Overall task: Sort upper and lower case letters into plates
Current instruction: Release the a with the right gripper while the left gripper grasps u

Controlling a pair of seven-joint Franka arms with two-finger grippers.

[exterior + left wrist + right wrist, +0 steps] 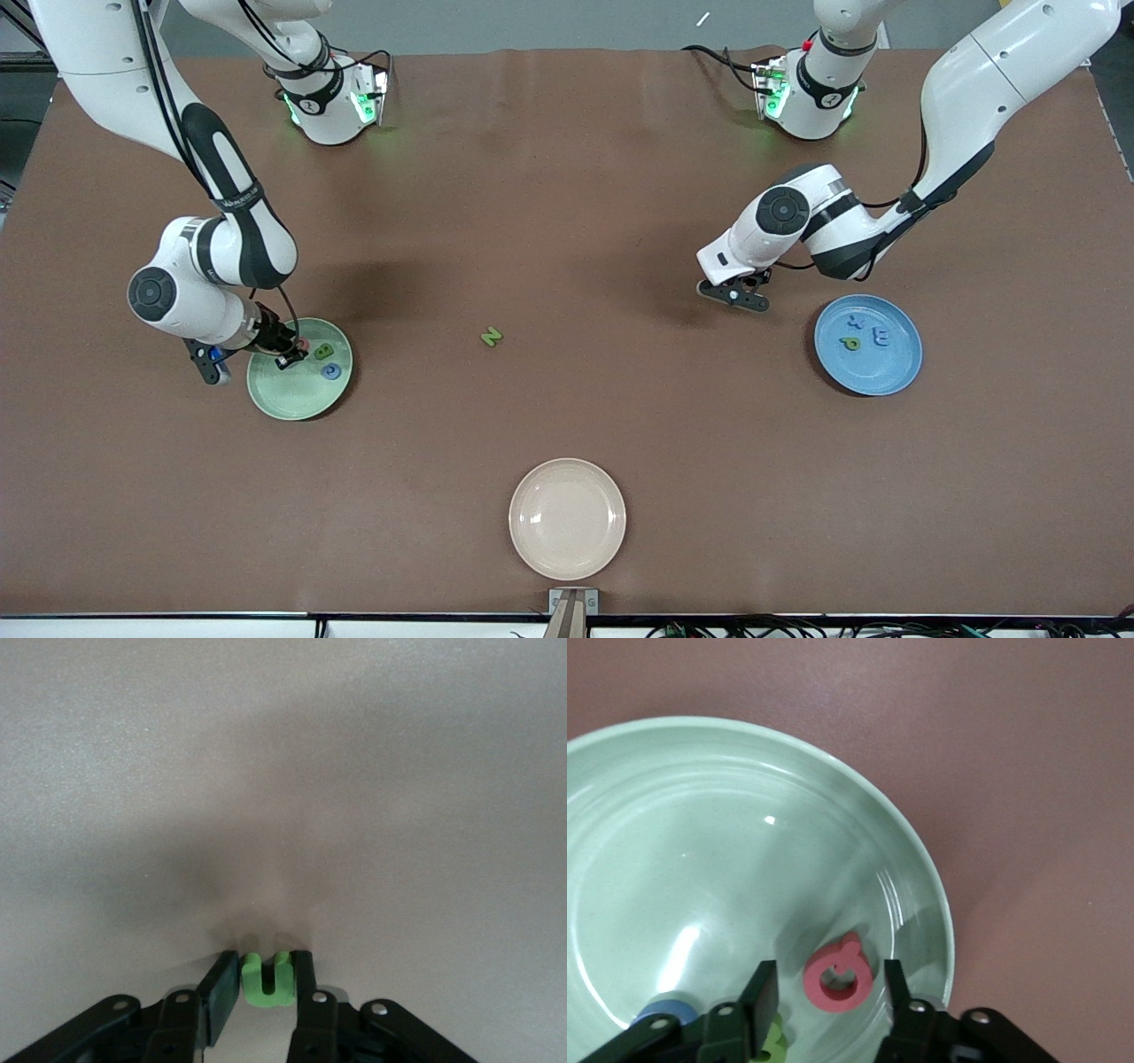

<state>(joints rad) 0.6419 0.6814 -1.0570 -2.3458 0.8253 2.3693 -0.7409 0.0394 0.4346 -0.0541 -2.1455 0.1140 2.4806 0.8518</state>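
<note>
Between the left pincer's [266, 979] closed fingers sat a green letter [268, 979], clamped on the tabletop [567, 221] beside the blue plate [899, 368] holding three letters. The right pincer [830, 992], fingers apart, straddled a red letter [837, 975] inside the green plate [283, 399]. A green N [491, 337] lay between the plates.

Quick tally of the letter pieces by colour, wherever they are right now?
Green letters: 4, one of them in the left gripper
Blue letters: 3
Red letter: 1
Total: 8
</note>
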